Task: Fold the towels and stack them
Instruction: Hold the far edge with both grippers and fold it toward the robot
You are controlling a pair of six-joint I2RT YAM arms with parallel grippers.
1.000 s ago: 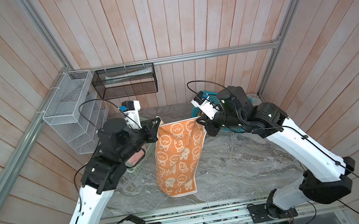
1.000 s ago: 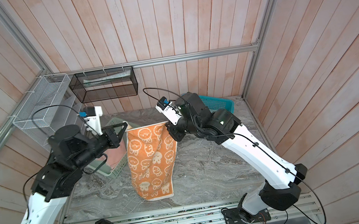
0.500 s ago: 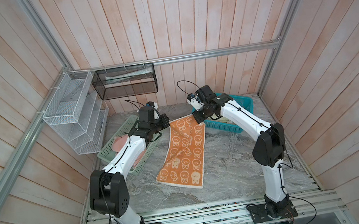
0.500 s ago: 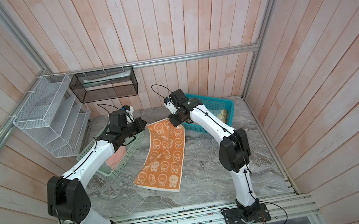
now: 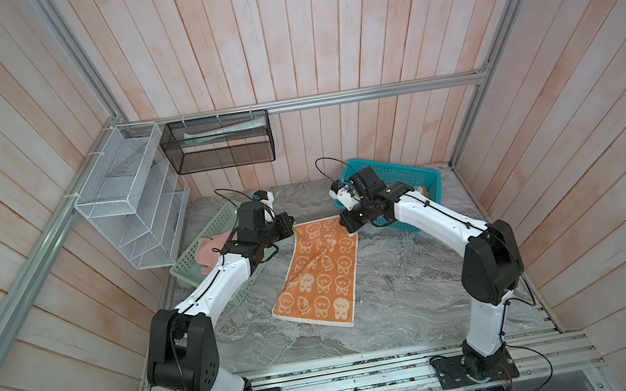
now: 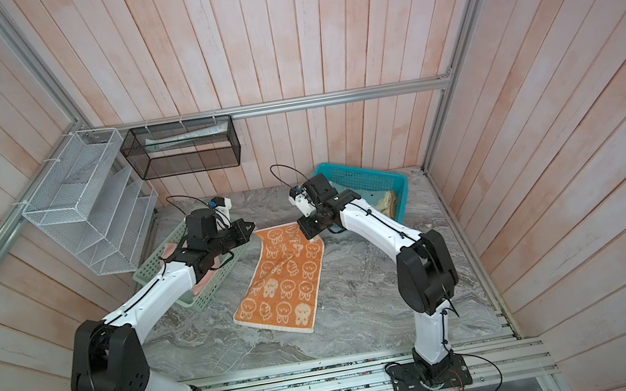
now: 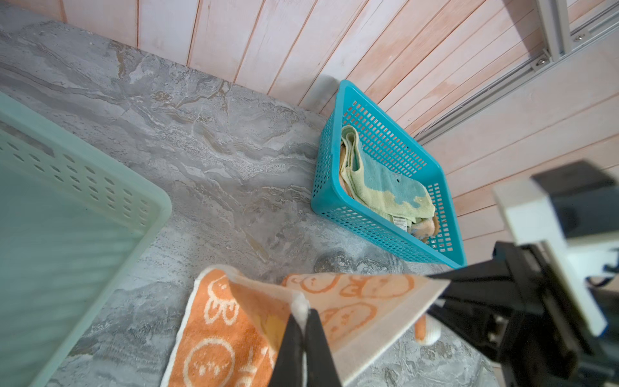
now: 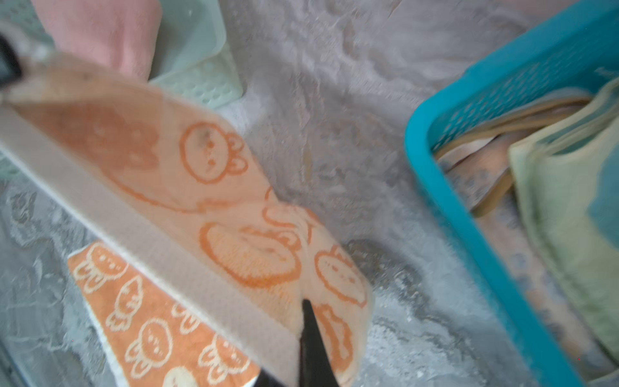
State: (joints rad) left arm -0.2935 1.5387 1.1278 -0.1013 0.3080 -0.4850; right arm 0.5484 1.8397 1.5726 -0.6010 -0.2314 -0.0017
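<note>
The orange towel with cream bunnies (image 5: 322, 283) (image 6: 287, 286) lies lengthwise on the grey table in both top views, with its far edge lifted. My left gripper (image 7: 303, 318) (image 5: 289, 225) is shut on the far left corner. My right gripper (image 8: 306, 311) (image 5: 348, 228) is shut on the far right corner. The edge is stretched between them just above the table. A salmon pink towel (image 5: 208, 250) (image 8: 100, 33) lies in the mint basket (image 5: 216, 222). A pale yellow-green towel (image 7: 378, 187) and a peach towel with brown edging (image 8: 485, 157) lie in the teal basket (image 5: 405, 178) (image 7: 321, 174).
The mint basket stands at the table's left under my left arm, the teal basket at the back right behind my right gripper. A white wire rack (image 5: 127, 203) and a black mesh shelf (image 5: 219, 143) hang on the walls. Wooden walls close in three sides.
Both arms have come down and away from the camera with the towel. It hung from the grippers a second ago; now most of it lies on the table.
</note>
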